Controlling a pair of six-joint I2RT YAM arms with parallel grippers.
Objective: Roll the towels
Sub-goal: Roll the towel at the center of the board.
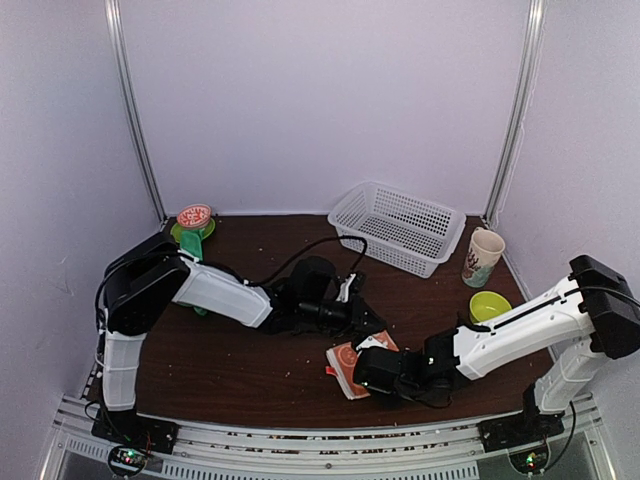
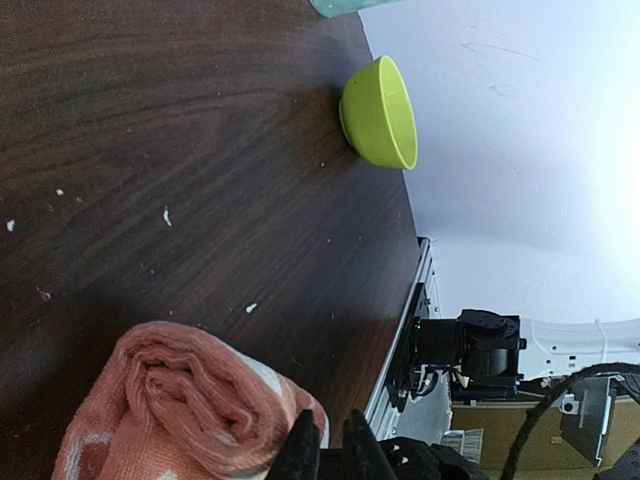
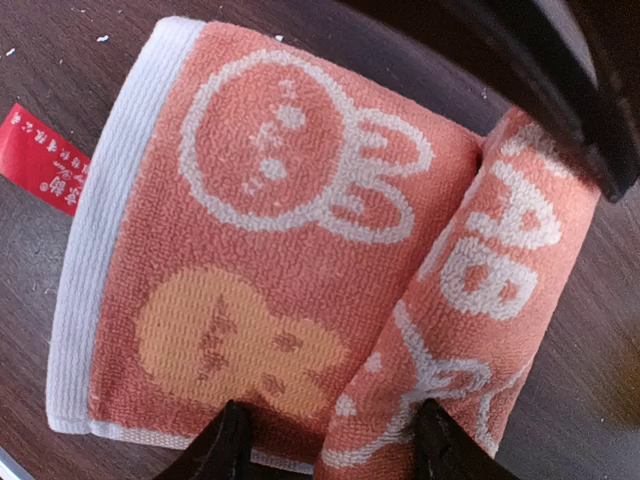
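Note:
The peach-orange bunny towel lies near the front middle of the table, its right part rolled up. In the right wrist view the flat part and the roll fill the frame. My right gripper is open, its fingers straddling the towel's near edge. My left gripper has its fingers close together at the end of the roll, and it sits just behind the towel. A bright green object shows at the back left, partly hidden by my left arm.
A white basket stands at the back right with a printed cup beside it. A green bowl sits right of the towel and shows in the left wrist view. A round red-and-white object lies on a green dish.

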